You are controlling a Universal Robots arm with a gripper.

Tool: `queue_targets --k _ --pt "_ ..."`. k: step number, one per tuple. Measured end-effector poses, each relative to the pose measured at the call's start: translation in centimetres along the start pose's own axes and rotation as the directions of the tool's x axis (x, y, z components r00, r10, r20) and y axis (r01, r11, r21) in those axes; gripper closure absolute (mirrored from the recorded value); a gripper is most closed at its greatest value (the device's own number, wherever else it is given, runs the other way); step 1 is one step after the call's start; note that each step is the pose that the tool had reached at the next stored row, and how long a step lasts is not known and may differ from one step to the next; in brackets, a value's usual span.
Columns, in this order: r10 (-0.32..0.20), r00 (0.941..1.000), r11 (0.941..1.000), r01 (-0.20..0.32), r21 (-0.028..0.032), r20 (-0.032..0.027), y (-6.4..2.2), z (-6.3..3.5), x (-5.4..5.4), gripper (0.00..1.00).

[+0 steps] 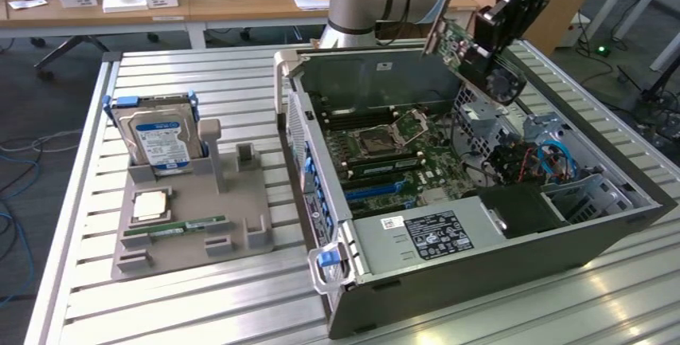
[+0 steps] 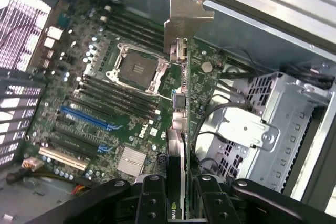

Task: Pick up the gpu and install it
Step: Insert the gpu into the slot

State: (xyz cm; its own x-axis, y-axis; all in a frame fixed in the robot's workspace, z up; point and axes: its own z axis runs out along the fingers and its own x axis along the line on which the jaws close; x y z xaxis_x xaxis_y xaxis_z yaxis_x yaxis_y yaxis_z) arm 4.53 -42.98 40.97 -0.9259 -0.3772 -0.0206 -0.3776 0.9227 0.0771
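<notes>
The gpu (image 1: pixel 451 42) hangs tilted above the far side of the open computer case (image 1: pixel 467 273), and my gripper (image 1: pixel 486 36) is shut on it. In the wrist view the gpu (image 2: pixel 178 124) is seen edge-on, pinched between the black fingers (image 2: pixel 152 203), and its silvery bracket (image 2: pixel 186 9) points away from me. Below it lies the green motherboard (image 2: pixel 105 93) with its blue expansion slot (image 2: pixel 86 119). The card is apart from the board, still in the air.
On the exterior view's left, a grey fixture (image 1: pixel 191 233) holds an upright hard drive (image 1: pixel 159 134), a processor (image 1: pixel 149 201) and a green memory stick (image 1: pixel 175 227). Inside the case are the power supply (image 1: pixel 435 233), a drive cage (image 2: pixel 273 124) and loose cables (image 1: pixel 547 158).
</notes>
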Motion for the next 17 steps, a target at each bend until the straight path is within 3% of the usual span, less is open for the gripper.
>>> queue_targets --k 4,8,12,17 --pt "-0.073 0.9973 0.9973 0.073 -0.0017 -0.0056 0.0 0.04 0.0 0.74" --pt "-0.146 0.9893 0.9893 0.146 -0.0038 -0.0111 -0.01 0.07 0.0 0.74" --pt "-0.217 0.9761 0.9762 0.217 -0.0062 -0.0163 -0.01 0.1 0.0 0.74" --pt "-0.299 0.954 0.9543 0.299 -0.0091 -0.0225 -0.01 0.15 0.0 0.74"
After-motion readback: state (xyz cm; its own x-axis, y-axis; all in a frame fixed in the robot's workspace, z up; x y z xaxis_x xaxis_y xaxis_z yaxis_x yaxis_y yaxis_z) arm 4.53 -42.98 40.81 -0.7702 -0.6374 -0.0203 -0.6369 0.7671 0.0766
